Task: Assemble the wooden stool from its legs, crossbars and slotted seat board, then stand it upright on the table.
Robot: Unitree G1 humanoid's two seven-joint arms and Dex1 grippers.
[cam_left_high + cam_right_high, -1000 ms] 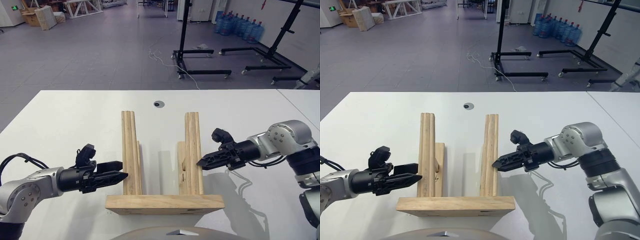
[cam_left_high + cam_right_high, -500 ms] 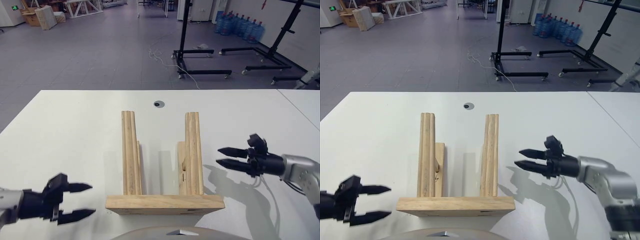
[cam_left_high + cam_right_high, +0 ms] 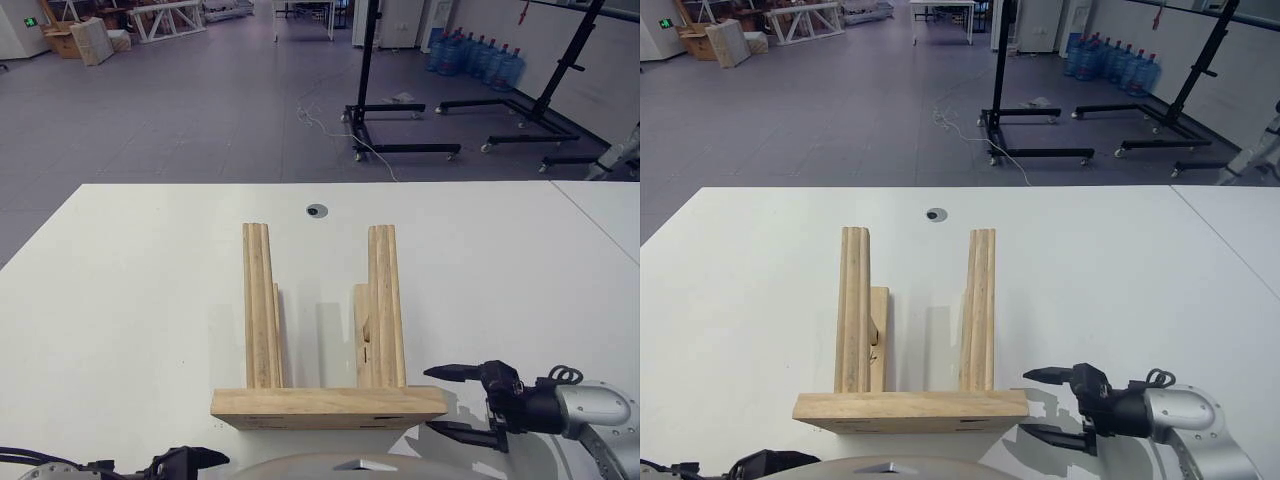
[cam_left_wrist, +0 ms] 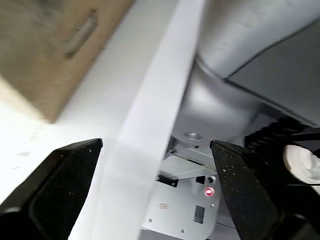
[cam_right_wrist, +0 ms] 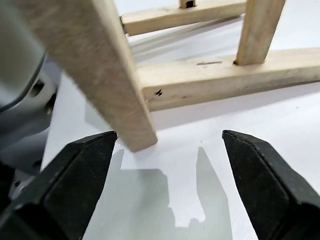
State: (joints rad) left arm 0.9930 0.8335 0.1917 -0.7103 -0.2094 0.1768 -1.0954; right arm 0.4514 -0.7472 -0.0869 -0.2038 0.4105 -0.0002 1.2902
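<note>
The stool (image 3: pixel 325 330) lies on its side on the table (image 3: pixel 120 290), fully put together but not upright. Its seat board (image 3: pixel 328 405) stands on edge at the end nearest me. The legs run away from the board in two stacked pairs, one on my left (image 3: pixel 260 305) and one on my right (image 3: pixel 383 305). Short crossbars (image 3: pixel 362 335) join the upper and lower legs of both pairs, partway along.

My right gripper (image 3: pixel 430 400) hovers just off the board's right end, low over the table, pointing in toward the board. Its two fingers are spread wide with nothing between them. From my right wrist, the board's end (image 5: pixel 95 65) looms close to one finger (image 5: pixel 75 185) without touching it. Beyond the board, the lower right leg (image 5: pixel 225 75) lies flat on the table, with a crossbar (image 5: pixel 260 30) rising from it.

My left gripper (image 4: pixel 156 144) sits nearer to me than the board's left end, down by the table's near edge. Its fingers (image 4: pixel 55 185) are also spread apart and empty. The board's corner (image 4: pixel 50 55) shows past them, out of contact.

A small round hole (image 3: pixel 317 211) sits in the table beyond the leg tips. On the floor farther off stand black wheeled frames (image 3: pixel 400 110) and a cluster of water bottles (image 3: pixel 475 48).
</note>
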